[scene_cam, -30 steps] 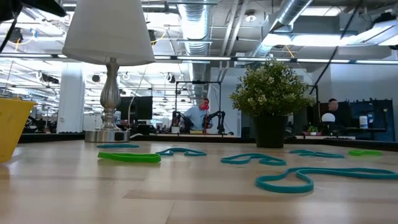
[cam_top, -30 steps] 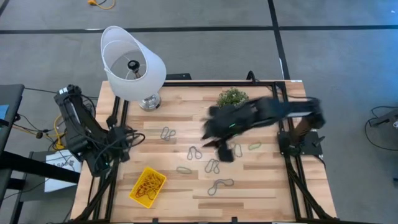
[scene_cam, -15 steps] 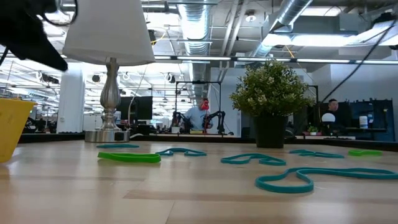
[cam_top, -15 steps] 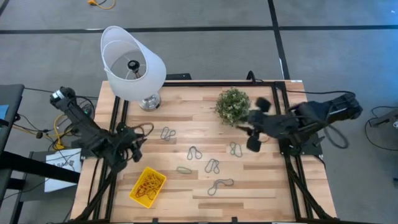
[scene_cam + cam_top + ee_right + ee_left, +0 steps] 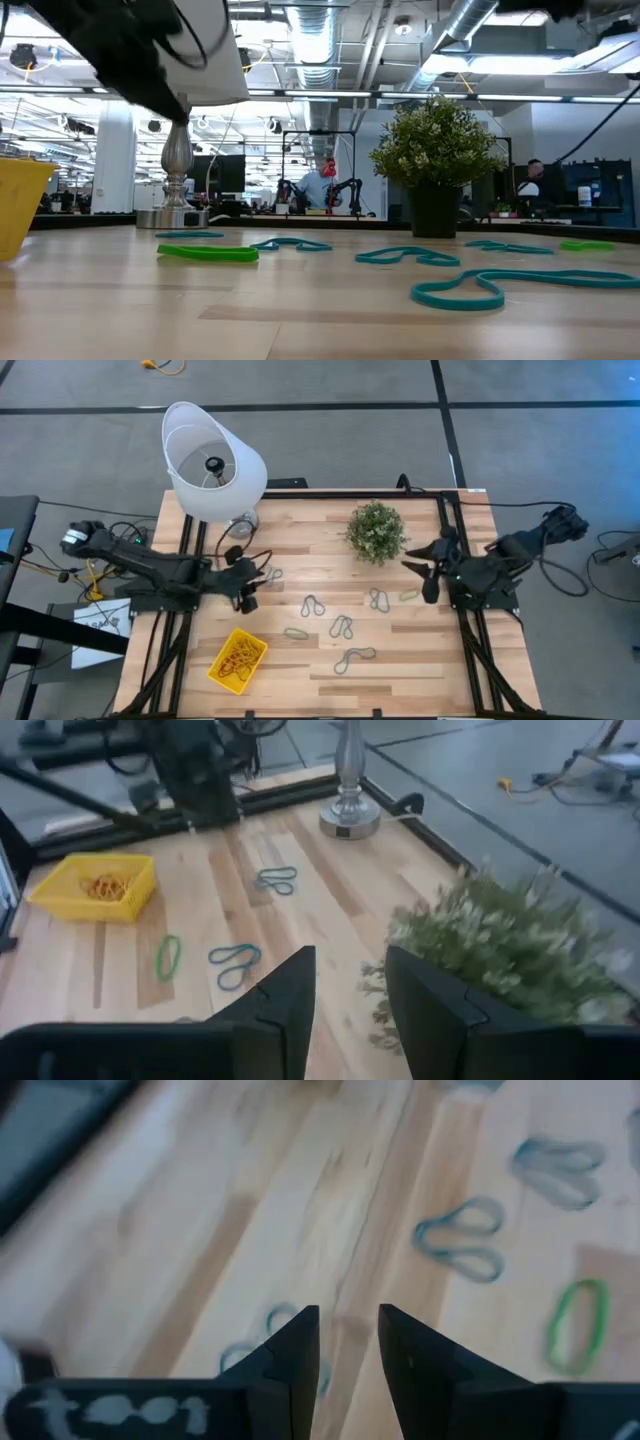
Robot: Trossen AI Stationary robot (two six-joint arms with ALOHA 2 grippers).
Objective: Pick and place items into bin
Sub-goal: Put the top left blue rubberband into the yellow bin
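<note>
Over on the left, the left gripper (image 5: 243,590) hangs low over the wooden surface (image 5: 300,555), just beside a grey loop (image 5: 270,573) near the lamp (image 5: 212,465). Its wrist view is smeared, but the fingers (image 5: 300,1350) stand slightly apart with nothing between them. Below it, near the front left corner, sits the yellow bin (image 5: 237,660) with a tangle of orange loops inside; from table height only a cut-off sliver of the bin shows at the frame edge.

Across the middle, loose loops (image 5: 342,626) lie scattered, with a green loop (image 5: 296,632) nearest the bin and bare wood all around. The potted plant (image 5: 375,530) stands towards the back.

On the right, the right gripper (image 5: 432,572) is held above the surface edge, close to a green loop (image 5: 410,596). Its fingers (image 5: 285,995) are spread and empty, the plant filling much of its wrist view.
</note>
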